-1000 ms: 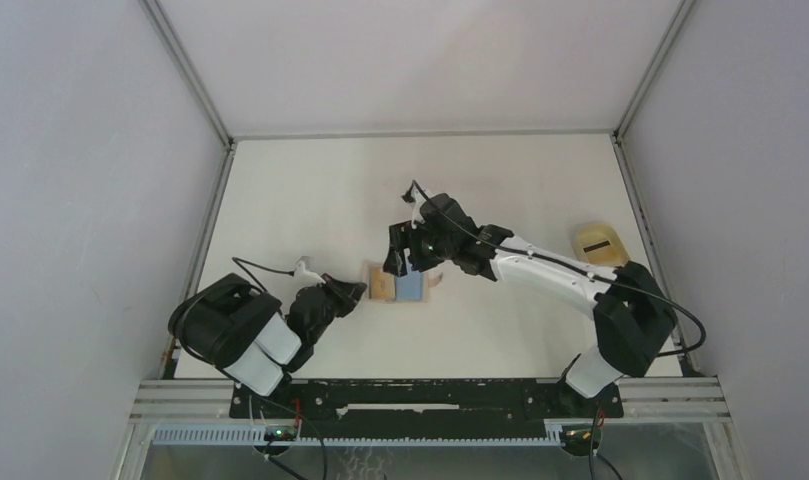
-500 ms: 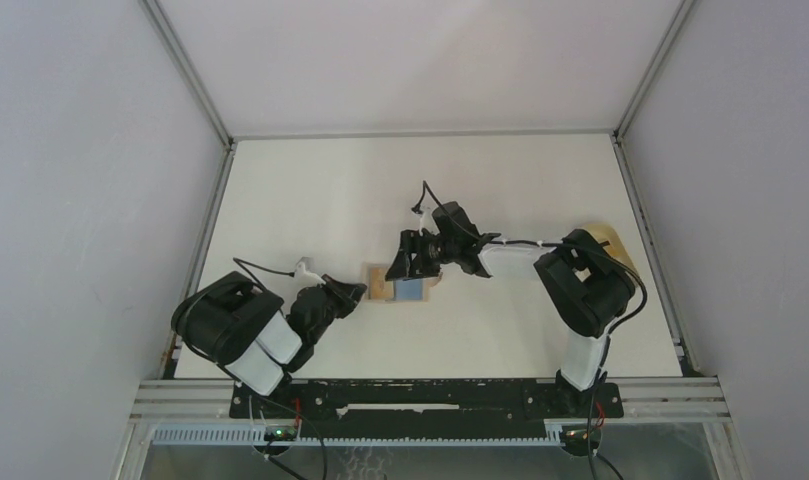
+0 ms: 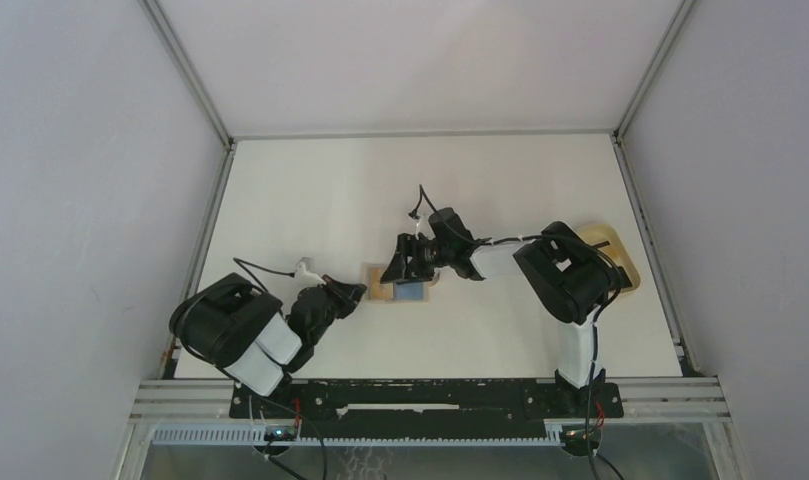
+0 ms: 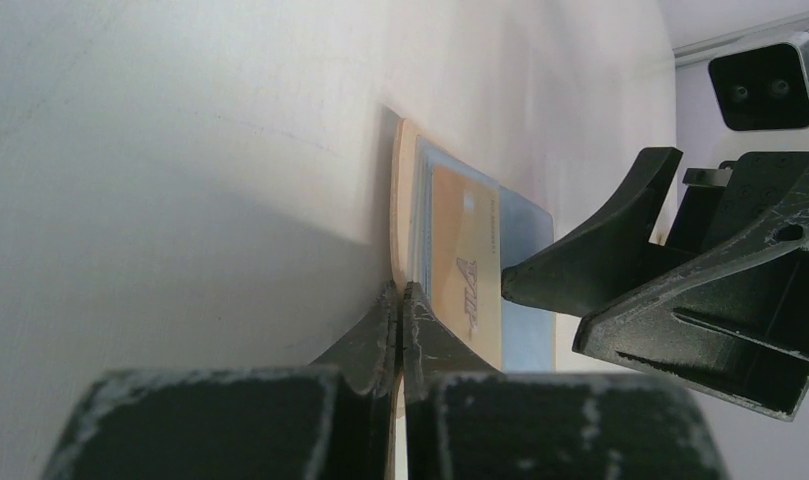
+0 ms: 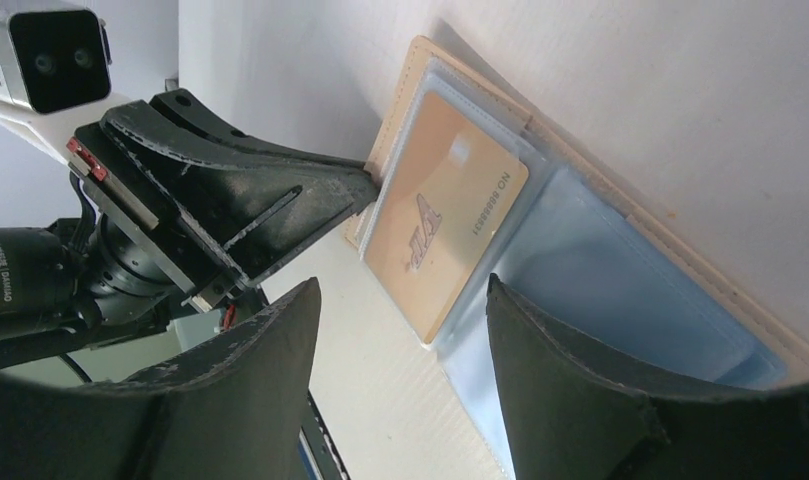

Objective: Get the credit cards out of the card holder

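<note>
We see the card holder (image 3: 380, 284) lying opened flat on the table (image 3: 310, 200), inner face up, with an arm reaching in to it from either side.

The left gripper (image 4: 400, 300) has its jaws pressed together with no gap between them. Their tips meet the tan edge of the card holder, and in the left wrist view that edge runs straight on from the tips. We cannot tell whether a sliver of the edge is pinched between them or the tips merely bear on it.

The right gripper (image 5: 400, 290) has its jaws spread wide with nothing between them, and it hangs low over the open holder. In its own wrist view the gold card (image 5: 445, 225) — printed with a logo and a number, and tucked under a clear pocket — lies just beyond the gap between the two fingertips. The light blue pocket (image 5: 620, 290) lies beside it in the other half of the holder, just past the tip of one finger. We cannot tell whether either tip touches the pocket.

The gold card lies between the two sets of jaws: the closed left tips are at the holder's edge on one side of it and the open right tips on the other. The card sits in the holder.

A tan tray (image 3: 627, 268) shows partly behind the right arm's elbow, well apart from both sets of jaws.
</note>
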Robot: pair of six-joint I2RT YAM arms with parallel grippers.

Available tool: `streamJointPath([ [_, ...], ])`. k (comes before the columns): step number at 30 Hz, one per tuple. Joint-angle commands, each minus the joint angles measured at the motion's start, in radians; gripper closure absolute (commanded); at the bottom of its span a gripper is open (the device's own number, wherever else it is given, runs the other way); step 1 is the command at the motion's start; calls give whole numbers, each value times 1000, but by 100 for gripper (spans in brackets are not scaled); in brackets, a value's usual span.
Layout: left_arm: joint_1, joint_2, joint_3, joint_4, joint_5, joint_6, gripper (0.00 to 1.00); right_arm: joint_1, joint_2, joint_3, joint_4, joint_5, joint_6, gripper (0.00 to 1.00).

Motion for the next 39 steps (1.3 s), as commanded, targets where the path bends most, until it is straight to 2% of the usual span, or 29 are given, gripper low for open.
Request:
streamJointPath([
  [1,-12,-16,-20,-65,-19,12,100,9,33,13,95,-11,41,29],
  [17,-29,-56,-20,-102,-35,14,100,33,44,-2,277,-90,180,30],
  [29,-36,-88,-20,-136,-46,17,100,55,49,-11,365,-115,227,43],
  [39,-37,-96,-20,-152,-49,21,100,63,81,-11,389,-113,241,44],
])
